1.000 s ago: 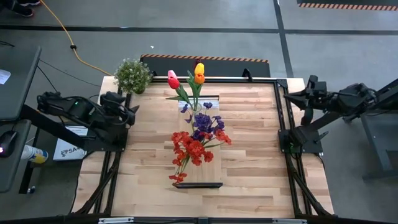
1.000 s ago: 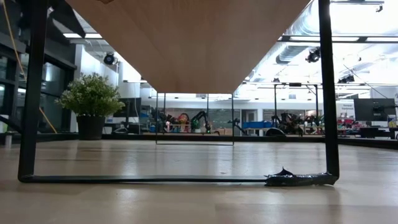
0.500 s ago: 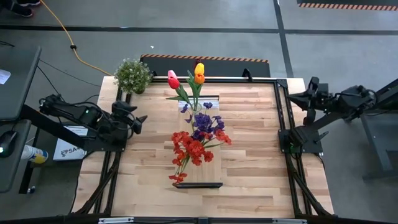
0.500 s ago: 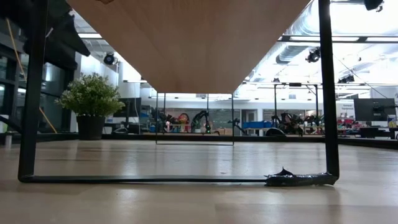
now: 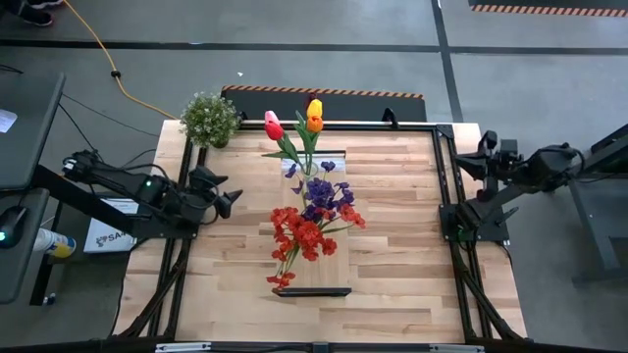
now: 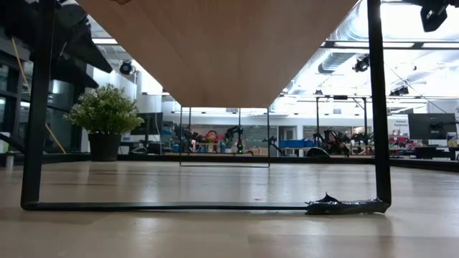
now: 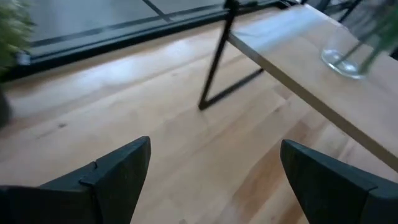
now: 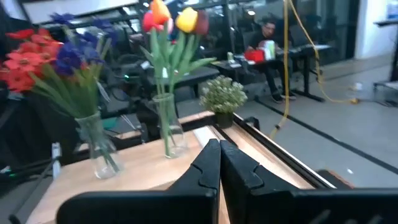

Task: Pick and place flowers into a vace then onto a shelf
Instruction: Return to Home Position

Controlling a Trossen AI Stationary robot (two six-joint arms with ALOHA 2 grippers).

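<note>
Two clear glass vases stand upright on the light-wood shelf (image 5: 316,275) in the middle of the table. One vase (image 8: 166,127) holds the tulips (image 5: 299,127), red, yellow and orange. The other vase (image 8: 94,149) holds red and purple sprays (image 5: 314,218). My left gripper (image 5: 228,192) hovers open above the table, left of the shelf, with nothing between its fingers (image 7: 124,171). My right gripper (image 5: 469,157) is shut and empty over the table's right rail; in its own view its tip (image 8: 219,155) points toward the shelf.
A bushy potted plant (image 5: 209,119) stands at the table's far left corner. Black frame rails (image 5: 444,196) run along the table's sides. The shelf stands on black end brackets (image 6: 36,107), and bare wood lies on both sides of it. A person (image 8: 267,34) sits far behind.
My left gripper has sunk and gone toward the table's right, closer to the shelf, staying open. My right gripper has sunk too, drawing back a little toward the table's right edge, still shut. The flowers, vases and shelf have kept still.
</note>
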